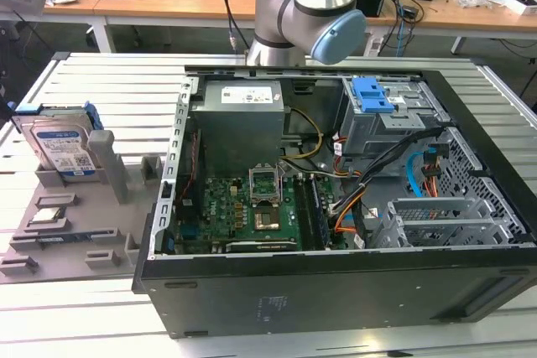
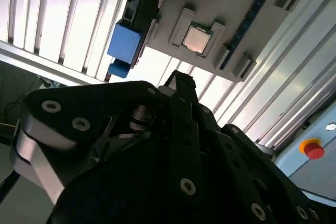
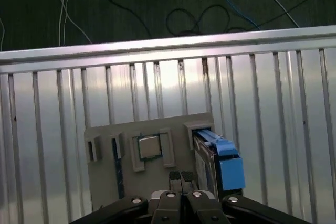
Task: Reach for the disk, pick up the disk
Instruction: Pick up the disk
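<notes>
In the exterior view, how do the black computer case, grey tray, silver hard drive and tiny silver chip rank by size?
1. Open black metal computer case
2. Flat grey plastic tray
3. Silver rectangular hard drive with blue side rail
4. Small flat silver square chip
The differences look plain.

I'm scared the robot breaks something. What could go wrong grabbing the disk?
1. The gripper looks shut; coming down like that, it might knock the disk instead of straddling it.
2. The disk stands on edge in the grey holder, so a nudge could tip it.
3. The chip sits close beside, so a crooked approach might hit it.
</notes>
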You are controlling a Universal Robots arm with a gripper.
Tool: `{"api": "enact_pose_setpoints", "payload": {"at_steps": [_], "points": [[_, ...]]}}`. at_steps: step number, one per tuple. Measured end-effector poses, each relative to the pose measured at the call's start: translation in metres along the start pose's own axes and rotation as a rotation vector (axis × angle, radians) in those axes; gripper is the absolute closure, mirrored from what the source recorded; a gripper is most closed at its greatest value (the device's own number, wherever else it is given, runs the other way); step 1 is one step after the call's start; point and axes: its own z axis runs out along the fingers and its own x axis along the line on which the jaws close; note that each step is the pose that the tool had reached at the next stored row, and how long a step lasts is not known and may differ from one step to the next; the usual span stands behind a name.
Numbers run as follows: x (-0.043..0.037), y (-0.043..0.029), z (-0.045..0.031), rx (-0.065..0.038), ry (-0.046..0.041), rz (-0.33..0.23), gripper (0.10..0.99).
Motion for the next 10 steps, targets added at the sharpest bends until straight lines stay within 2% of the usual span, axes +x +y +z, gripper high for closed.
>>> {"api": "enact_pose_setpoints", "payload": {"at_steps": [10], "points": [[0.0000,0.0000,0.0000,0.000,0.0047,-0.122,0.980]]}}
